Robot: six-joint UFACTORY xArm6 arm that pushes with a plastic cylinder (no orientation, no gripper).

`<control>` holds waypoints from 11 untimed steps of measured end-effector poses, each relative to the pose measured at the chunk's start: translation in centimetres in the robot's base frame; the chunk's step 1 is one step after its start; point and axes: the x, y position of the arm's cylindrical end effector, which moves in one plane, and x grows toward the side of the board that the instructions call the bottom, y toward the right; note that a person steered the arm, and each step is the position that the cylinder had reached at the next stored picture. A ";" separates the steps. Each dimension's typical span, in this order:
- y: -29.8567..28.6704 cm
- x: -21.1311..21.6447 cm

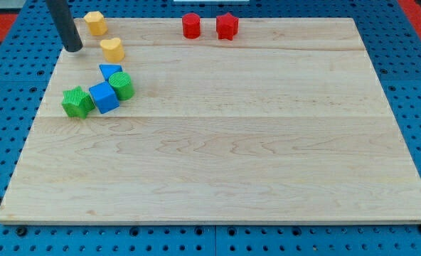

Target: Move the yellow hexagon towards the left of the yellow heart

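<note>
The yellow hexagon (94, 23) sits at the board's top left edge. The yellow heart (112, 49) lies just below and slightly right of it. My tip (73, 49) rests on the board to the left of the yellow heart and below-left of the hexagon, touching neither block. The rod rises from the tip toward the view's top.
Below the heart is a cluster: a blue triangle (109, 71), a green cylinder (121, 85), a blue cube (104, 97) and a green star (76, 102). A red cylinder (190, 25) and a red star (227, 26) stand at the top middle. The board's left edge (50, 78) is close.
</note>
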 end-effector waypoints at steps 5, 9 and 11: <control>1.3 -3.3; 4.0 -9.7; 5.7 -9.3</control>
